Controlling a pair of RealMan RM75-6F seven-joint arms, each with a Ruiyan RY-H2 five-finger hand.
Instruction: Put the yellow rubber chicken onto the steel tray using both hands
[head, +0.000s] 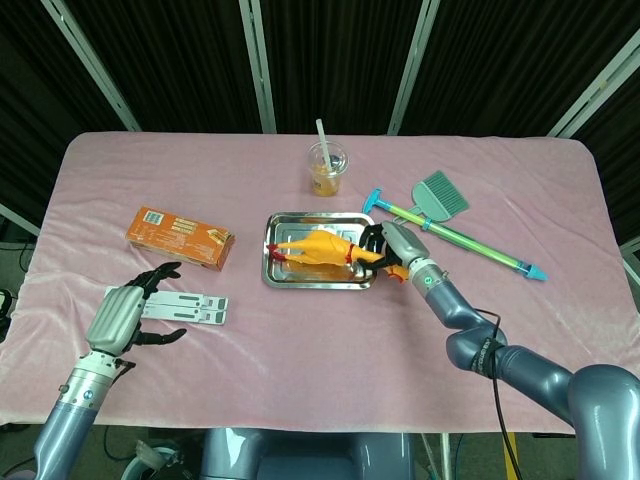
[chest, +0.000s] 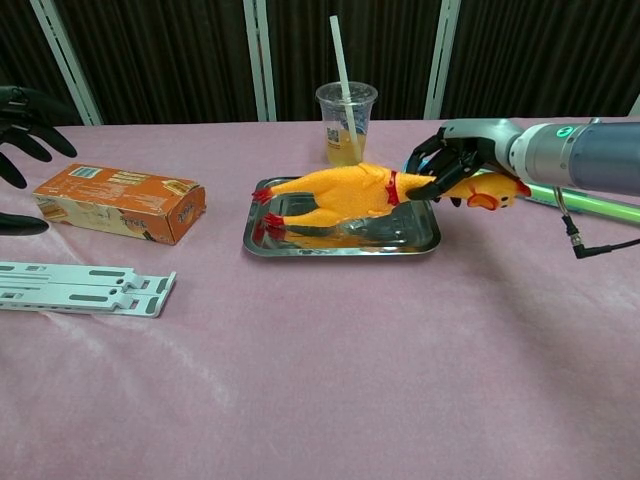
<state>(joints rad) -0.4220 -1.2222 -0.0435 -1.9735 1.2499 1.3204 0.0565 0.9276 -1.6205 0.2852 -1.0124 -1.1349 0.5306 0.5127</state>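
Dark fingers of the right hand (chest: 452, 165) grip the rubber chicken (chest: 345, 193) at its neck, seemingly its firmest hold on a light, squashy body now sagging just above the steel tray (chest: 420, 241), while the left hand (head: 122, 318) hangs spread, empty.

one chicken (head: 318, 249), one tray (head: 283, 277), one cup (head: 326, 168), one box (head: 178, 236)
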